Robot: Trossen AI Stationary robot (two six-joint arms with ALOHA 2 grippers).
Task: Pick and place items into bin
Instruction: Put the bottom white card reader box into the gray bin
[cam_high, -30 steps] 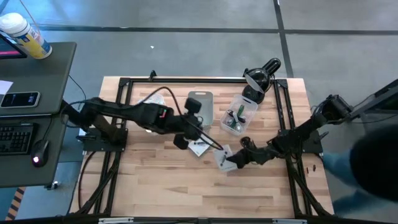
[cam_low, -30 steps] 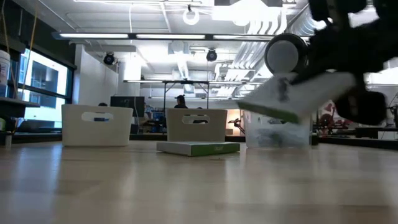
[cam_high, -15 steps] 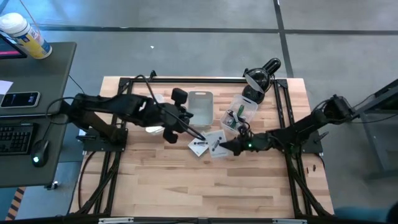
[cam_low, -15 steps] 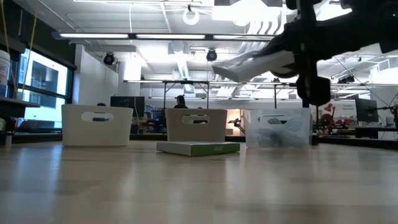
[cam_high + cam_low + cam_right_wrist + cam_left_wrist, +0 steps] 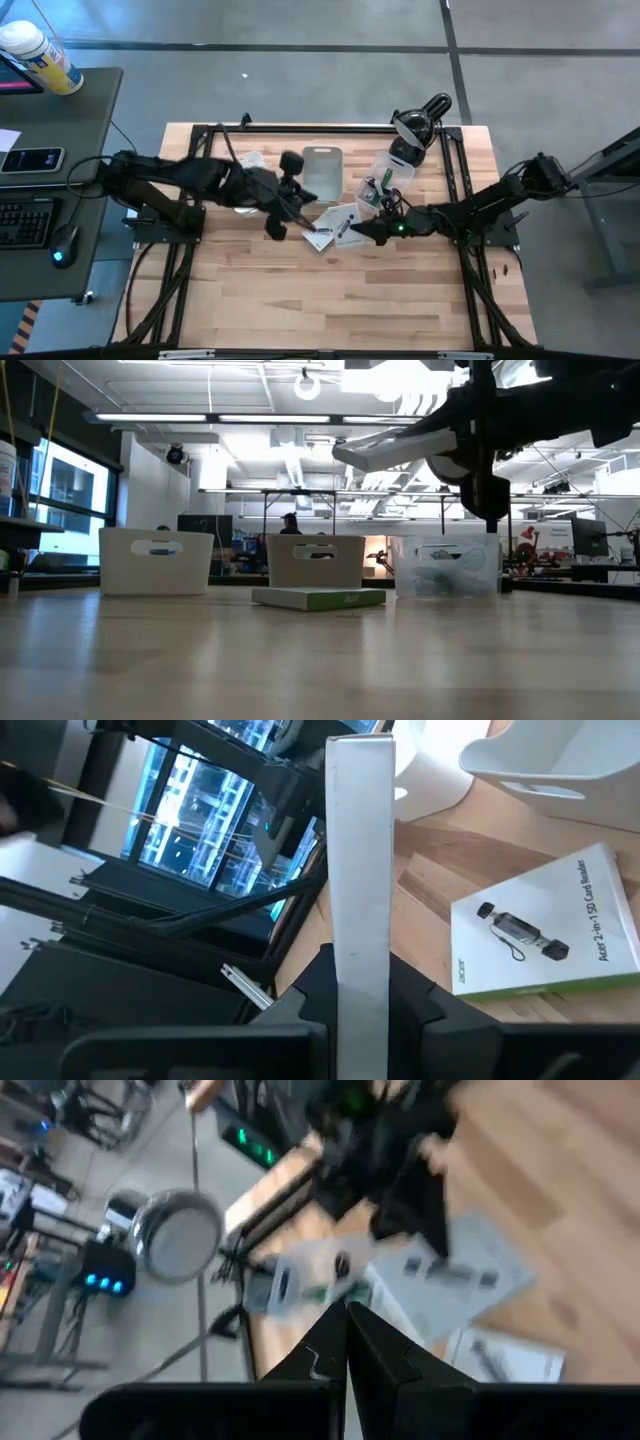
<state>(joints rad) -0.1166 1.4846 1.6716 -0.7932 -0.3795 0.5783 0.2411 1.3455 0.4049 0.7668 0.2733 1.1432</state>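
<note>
My right gripper [image 5: 358, 229] is shut on a flat white boxed card [image 5: 343, 222], which is lifted above the table's middle; in the low view the card [image 5: 395, 446] hangs high in the air. A second white box printed black [image 5: 545, 935] lies flat on the wood [image 5: 320, 238]. The clear bin [image 5: 386, 185] stands by the far right side and holds a green piece and dark odds and ends. My left gripper [image 5: 308, 212] is shut and hovers just left of the boxes, touching nothing. No pink block shows. My right gripper pinches the white box between its two fingers at its right-hand end [image 5: 358, 945], which stands edge-on between them. The fingers come nearly level from the table's right side. The box is lifted clear and reaches out leftward past the fingers [image 5: 395, 446], slightly tilted.
A white bin [image 5: 322, 170] stands left of the clear one at the far side, and another white bin [image 5: 155, 560] shows farther left in the low view. A black lamp-like stand [image 5: 420, 125] rises behind the clear bin. The near half of the table is bare wood [image 5: 330, 300].
My right gripper has risen with the white box and moved toward the far edge and a little left; the box went from low and steeply tilted to high and nearly level. My left gripper has risen a little, with barely any move sideways.
</note>
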